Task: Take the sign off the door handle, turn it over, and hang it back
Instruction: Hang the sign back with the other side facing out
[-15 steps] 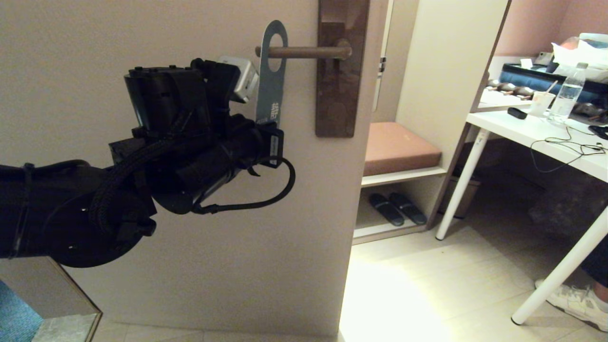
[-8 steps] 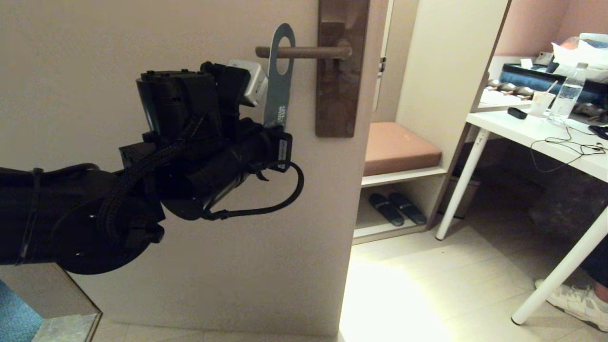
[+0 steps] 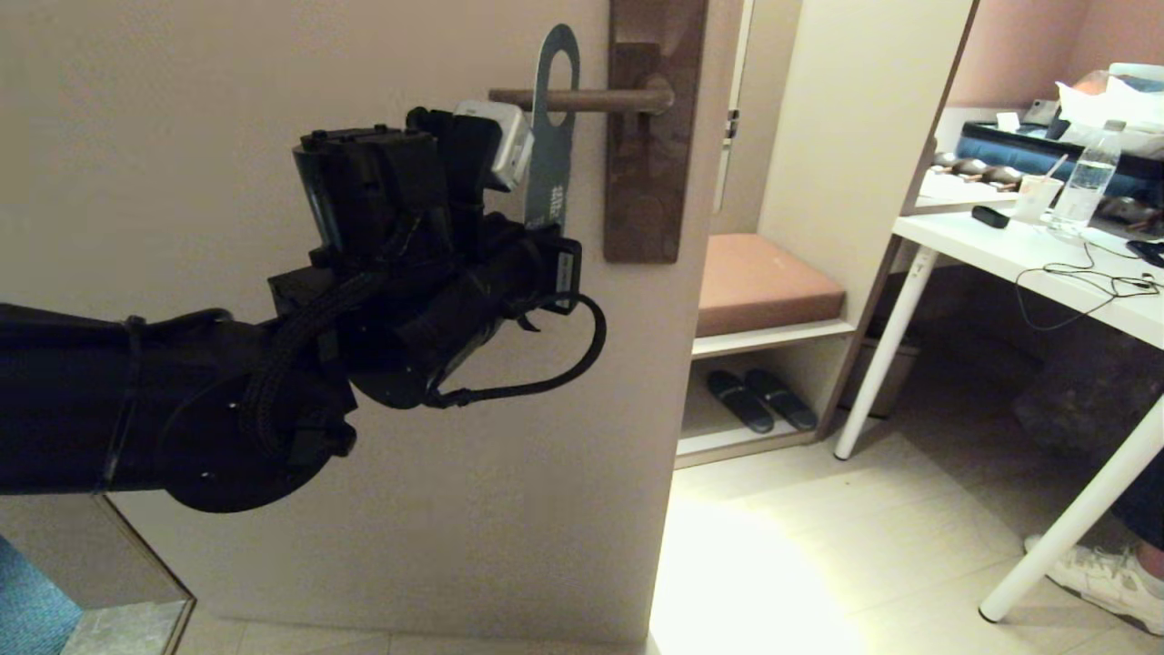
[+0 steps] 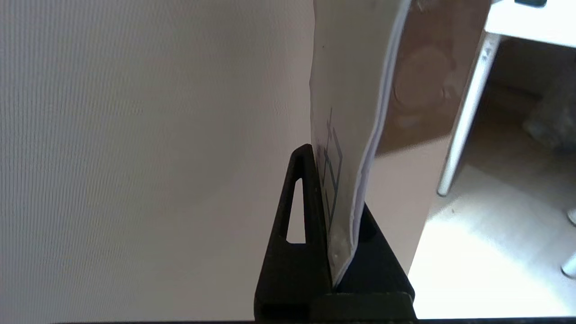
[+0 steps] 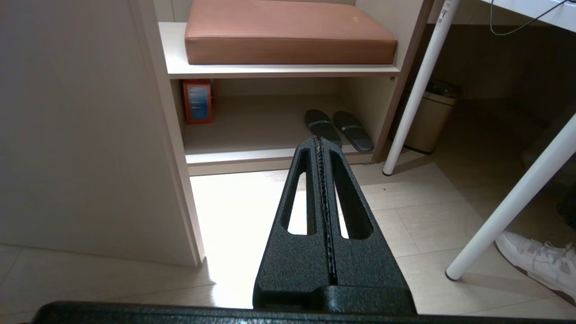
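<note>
Left claw point(image 3: 546, 238) is what we are working with: we are clamping its fingers point(image 4: 299, 211) on the lower end of the sign point(image 3: 554, 127), just under the door handle point(image 3: 582, 98). Our right claw point(image 5: 320, 148) is sitting low, well away from the door point(image 3: 227, 82), its two fingers pressed together on nothing and pointing toward the shoe shelf.

Largest first, the open cabinet point(image 3: 855, 136) beside the door is holding a rust-brown cushion point(image 3: 764, 284) on its upper shelf, and on the shelf below a pair of dark slippers point(image 5: 338, 129) is lying side by side, with a small red box point(image 5: 198, 101) standing at the far end of that shelf. At the right, the white worktop point(image 3: 1046, 264) is carrying a clear water bottle point(image 3: 1087, 182), a paper cup point(image 3: 1037, 196), a small black device and a trailing black cable. A small bin point(image 5: 428, 122) is standing under that worktop.

The sign is hanging nearly upright with its large oval hole threaded over the slim brown lever, close to the tall backplate point(image 3: 653, 155). Toward the head camera it is showing its grey-blue face; in the left wrist view its pale face with faint blue printing is turned to us, and we cannot read the lettering.
</note>
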Robot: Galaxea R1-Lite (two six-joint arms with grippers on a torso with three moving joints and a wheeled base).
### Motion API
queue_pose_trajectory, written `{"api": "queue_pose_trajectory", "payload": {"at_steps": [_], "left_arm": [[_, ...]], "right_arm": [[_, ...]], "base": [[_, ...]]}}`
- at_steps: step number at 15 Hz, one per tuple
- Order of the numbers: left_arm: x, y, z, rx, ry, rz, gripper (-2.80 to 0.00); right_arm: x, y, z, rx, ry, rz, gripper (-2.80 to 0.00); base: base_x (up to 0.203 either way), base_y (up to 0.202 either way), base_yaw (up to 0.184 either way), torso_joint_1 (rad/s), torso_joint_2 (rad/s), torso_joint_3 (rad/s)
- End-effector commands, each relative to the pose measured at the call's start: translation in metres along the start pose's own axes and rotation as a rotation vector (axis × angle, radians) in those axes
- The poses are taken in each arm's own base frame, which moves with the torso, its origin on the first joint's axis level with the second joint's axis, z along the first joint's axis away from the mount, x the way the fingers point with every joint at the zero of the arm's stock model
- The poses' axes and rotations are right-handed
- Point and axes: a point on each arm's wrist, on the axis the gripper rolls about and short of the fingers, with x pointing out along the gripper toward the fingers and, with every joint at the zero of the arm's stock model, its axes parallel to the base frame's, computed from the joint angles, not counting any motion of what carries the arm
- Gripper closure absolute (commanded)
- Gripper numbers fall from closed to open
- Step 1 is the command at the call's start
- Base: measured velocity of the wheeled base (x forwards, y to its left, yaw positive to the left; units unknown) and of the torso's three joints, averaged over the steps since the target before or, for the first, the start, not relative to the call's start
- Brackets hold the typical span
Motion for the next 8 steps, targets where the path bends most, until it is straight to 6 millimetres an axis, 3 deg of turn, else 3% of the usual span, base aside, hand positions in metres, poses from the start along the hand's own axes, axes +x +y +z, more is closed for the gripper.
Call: {"api": "queue_pose_trajectory", "payload": {"at_steps": [1, 8], "left_arm": [[0.005, -0.004, -0.003, 0.001, 0.002, 0.000, 0.00], [0.004, -0.019, -0.007, 0.004, 0.015, -0.014, 0.00]], "right_arm": [[0.000, 0.000, 0.000, 0.000, -0.001, -0.001, 0.00], [0.000, 0.000, 0.000, 0.000, -0.001, 0.001, 0.00]], "base": [[0.000, 0.000, 0.000, 0.000, 0.00, 0.000], [0.000, 0.000, 0.000, 0.000, 0.00, 0.000]]}}
